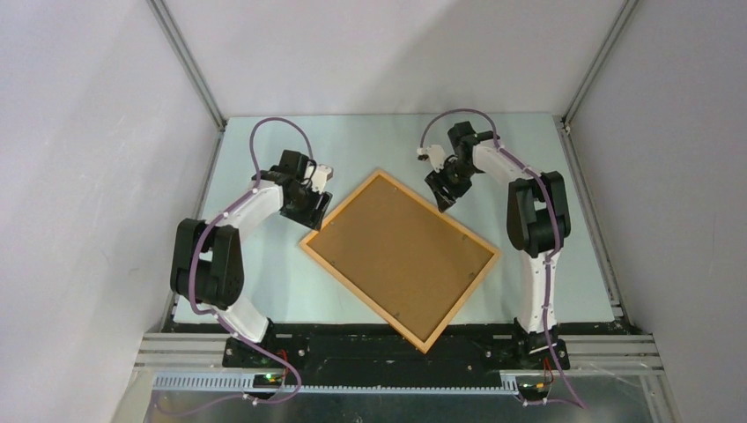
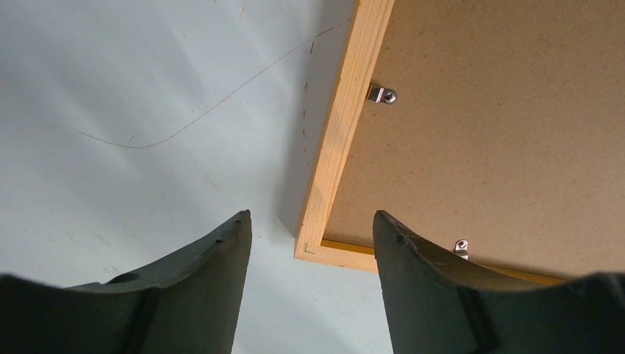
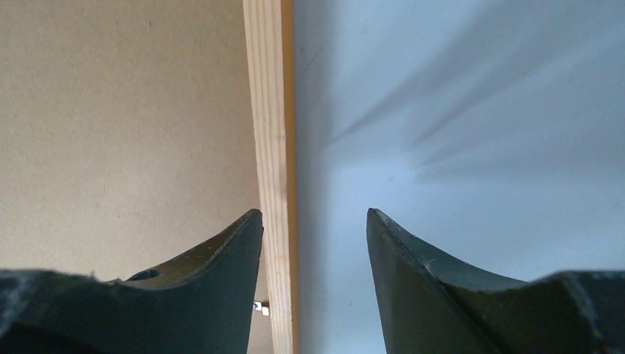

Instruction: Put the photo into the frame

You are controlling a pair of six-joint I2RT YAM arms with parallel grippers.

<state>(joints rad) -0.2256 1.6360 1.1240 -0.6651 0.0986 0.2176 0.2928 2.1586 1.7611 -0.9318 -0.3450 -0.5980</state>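
Beside the frame (image 1: 342,208), left end effector (image 2: 311,225) and right end effector (image 3: 313,217) gape empty; backing board (image 1: 401,256) covers its inside.

Your left gripper (image 2: 311,221) hangs spread above the table (image 2: 110,192), with the frame (image 2: 345,125) corner showing between its fingers. A brown board (image 2: 508,133) sits inside the frame, with two metal clips (image 2: 382,94) at its edges. A thin curved scratch (image 2: 199,114) marks the table.
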